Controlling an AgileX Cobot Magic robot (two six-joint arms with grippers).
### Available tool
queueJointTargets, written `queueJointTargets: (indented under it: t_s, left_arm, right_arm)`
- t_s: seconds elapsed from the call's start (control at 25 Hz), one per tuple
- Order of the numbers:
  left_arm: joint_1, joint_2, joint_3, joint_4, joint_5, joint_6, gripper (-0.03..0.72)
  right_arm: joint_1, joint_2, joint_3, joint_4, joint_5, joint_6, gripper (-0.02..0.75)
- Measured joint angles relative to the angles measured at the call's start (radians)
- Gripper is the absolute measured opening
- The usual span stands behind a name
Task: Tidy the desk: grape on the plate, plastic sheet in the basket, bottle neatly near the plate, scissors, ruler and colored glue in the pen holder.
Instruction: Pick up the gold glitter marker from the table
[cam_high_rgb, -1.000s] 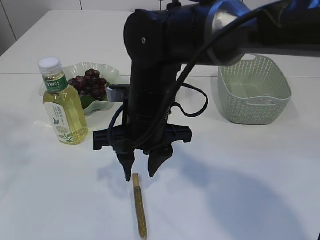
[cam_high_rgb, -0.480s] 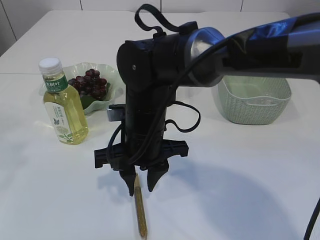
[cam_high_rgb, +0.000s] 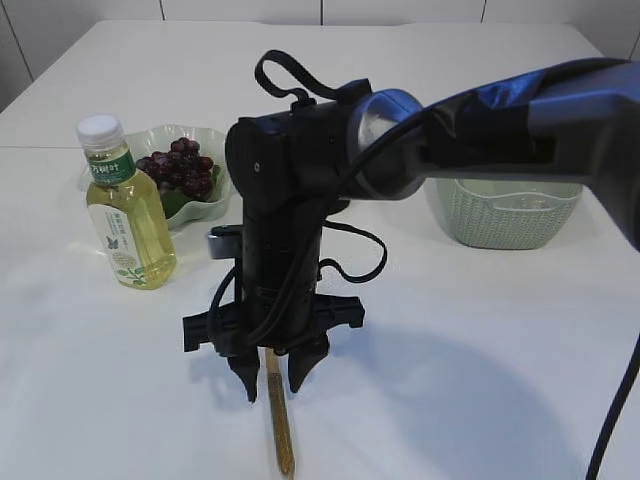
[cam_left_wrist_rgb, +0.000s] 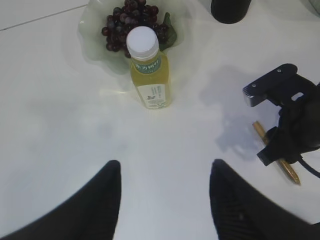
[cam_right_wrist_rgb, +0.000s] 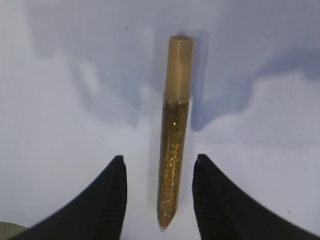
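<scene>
Gold glitter glue pen (cam_right_wrist_rgb: 174, 145) lies flat near the tabletop's (cam_high_rgb: 480, 360) front edge. Capped yellow bottle (cam_high_rgb: 124, 205) stands upright beside the plate (cam_high_rgb: 215, 145) holding dark grapes (cam_high_rgb: 182, 168). Basket (cam_high_rgb: 510, 215), apparently empty, sits right.

Exterior view: slanted down from chest height, facing across the white table (cam_high_rgb: 480, 380). Left wrist view: high, looking steeply down, wide. Right wrist view: very close, straight down. All three share the gold glitter glue pen (cam_high_rgb: 279, 425) (cam_left_wrist_rgb: 281, 165) (cam_right_wrist_rgb: 173, 135); exterior and left wrist share the bottle (cam_high_rgb: 124, 208) (cam_left_wrist_rgb: 148, 70).
</scene>
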Motion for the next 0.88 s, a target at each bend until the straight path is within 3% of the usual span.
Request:
queueJointTargets:
  t_s: [0.88]
  left_arm:
    - [0.0, 0.0, 0.0, 0.0, 0.0, 0.0, 0.415]
  right_arm:
    - [0.0, 0.05, 0.0, -0.019, -0.024, 0.0, 0.364]
